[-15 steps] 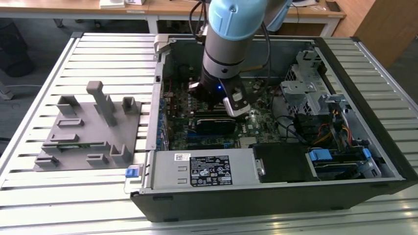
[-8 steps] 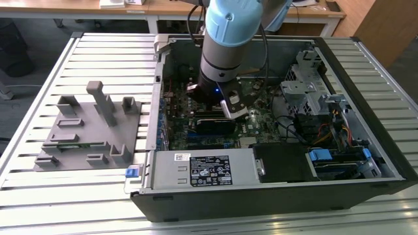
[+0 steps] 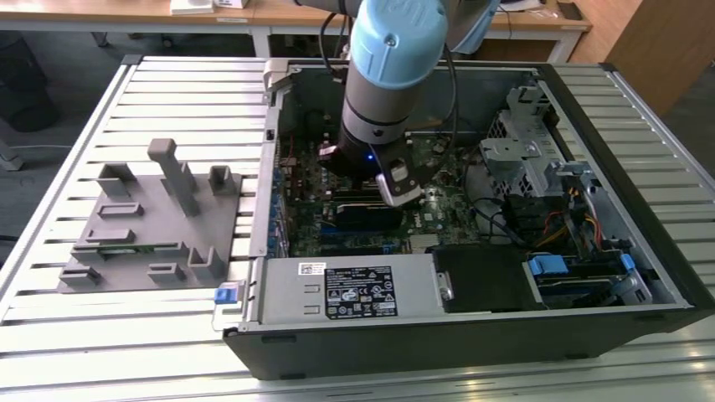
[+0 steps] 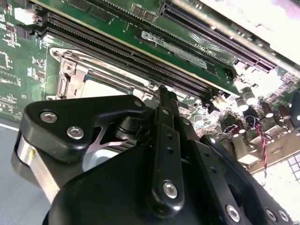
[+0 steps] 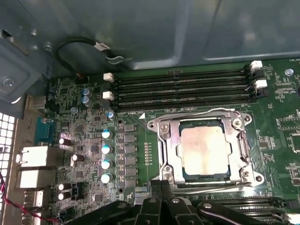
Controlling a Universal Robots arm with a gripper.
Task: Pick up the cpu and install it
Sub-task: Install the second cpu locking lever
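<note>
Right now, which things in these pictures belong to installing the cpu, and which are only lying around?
Belong to the job:
- cpu, lying in the socket frame
- gripper, close beside that frame
- motherboard

Just lying about:
- grey fixture tray beside the computer case
- memory slots
- drive cage
- slatted table

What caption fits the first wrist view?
The cpu sits in its motherboard socket, the gripper just beside it.

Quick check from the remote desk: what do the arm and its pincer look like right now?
The arm has a light blue joint cap over a grey cylindrical body, with black cables running beside it and a small blue light near its lower end. The pincer is black, built of flat linkage bars fastened with silver screws.
</note>
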